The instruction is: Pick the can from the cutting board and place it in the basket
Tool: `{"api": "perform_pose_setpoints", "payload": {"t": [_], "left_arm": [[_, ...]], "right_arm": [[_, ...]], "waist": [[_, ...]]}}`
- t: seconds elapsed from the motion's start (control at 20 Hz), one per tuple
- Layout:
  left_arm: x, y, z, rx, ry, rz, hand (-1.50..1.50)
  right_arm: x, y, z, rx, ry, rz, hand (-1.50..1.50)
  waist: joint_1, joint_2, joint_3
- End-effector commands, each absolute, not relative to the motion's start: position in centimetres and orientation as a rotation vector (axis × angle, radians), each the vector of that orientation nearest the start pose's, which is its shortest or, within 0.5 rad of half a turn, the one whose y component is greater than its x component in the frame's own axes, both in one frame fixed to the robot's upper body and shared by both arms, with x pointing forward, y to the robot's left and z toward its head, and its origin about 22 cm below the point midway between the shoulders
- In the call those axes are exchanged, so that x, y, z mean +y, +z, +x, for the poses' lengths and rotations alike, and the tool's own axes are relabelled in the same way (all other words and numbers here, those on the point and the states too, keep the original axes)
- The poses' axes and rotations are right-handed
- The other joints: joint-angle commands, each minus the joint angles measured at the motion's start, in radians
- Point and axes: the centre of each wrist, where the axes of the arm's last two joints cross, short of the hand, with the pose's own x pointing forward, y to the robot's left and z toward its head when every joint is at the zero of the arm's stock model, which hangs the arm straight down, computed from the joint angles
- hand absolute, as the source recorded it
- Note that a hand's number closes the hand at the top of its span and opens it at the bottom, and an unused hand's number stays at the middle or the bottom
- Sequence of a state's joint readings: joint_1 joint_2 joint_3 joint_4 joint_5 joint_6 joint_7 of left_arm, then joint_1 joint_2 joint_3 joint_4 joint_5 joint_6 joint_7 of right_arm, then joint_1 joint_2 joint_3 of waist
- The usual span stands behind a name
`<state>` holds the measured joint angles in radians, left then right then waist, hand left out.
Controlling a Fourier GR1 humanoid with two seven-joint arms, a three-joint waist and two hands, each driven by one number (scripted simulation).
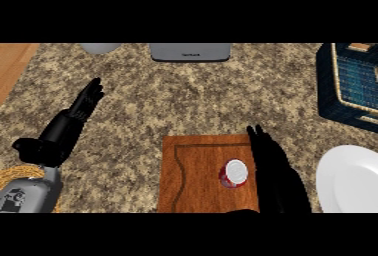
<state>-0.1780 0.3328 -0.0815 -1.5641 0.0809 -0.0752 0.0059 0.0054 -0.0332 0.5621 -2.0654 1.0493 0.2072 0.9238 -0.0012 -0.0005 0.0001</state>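
Observation:
A red can (233, 173) with a white top stands upright on the wooden cutting board (193, 170), close to the board's right edge. My right hand (275, 170) is just right of the can, fingers straight and pointing away, open beside it; whether it touches the can is unclear. The dark blue basket (350, 85) sits at the far right. My left hand (70, 125) rests at the left, fingers straight and open, holding nothing.
A white plate (351, 180) lies at the lower right, below the basket. A grey appliance (190, 51) and a grey round object (101, 48) sit along the far edge. A woven mat (18, 172) shows at the lower left.

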Motion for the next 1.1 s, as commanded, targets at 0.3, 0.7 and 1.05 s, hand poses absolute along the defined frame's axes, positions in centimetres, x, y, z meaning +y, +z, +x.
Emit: {"api": "perform_pose_setpoints", "payload": {"t": [0.3, 0.7, 1.05], "left_arm": [[27.2, 5.4, 29.3, -1.679, -0.380, 0.025, 0.00], [27.1, 5.8, 27.5, -1.692, -0.392, 0.022, 0.00], [25.1, 6.1, 28.2, -1.690, -0.386, 0.049, 0.00]], "right_arm": [[-9.7, 9.9, 20.0, -1.119, 0.819, -0.851, -1.50], [-10.1, 7.8, 21.4, -1.070, 0.821, -0.853, -1.50], [-11.1, 7.4, 20.2, -1.016, 0.823, -0.862, -1.50]], "waist": [[0.001, 0.001, 0.000], [0.003, 0.000, 0.000], [-0.001, 0.000, 0.000]]}}
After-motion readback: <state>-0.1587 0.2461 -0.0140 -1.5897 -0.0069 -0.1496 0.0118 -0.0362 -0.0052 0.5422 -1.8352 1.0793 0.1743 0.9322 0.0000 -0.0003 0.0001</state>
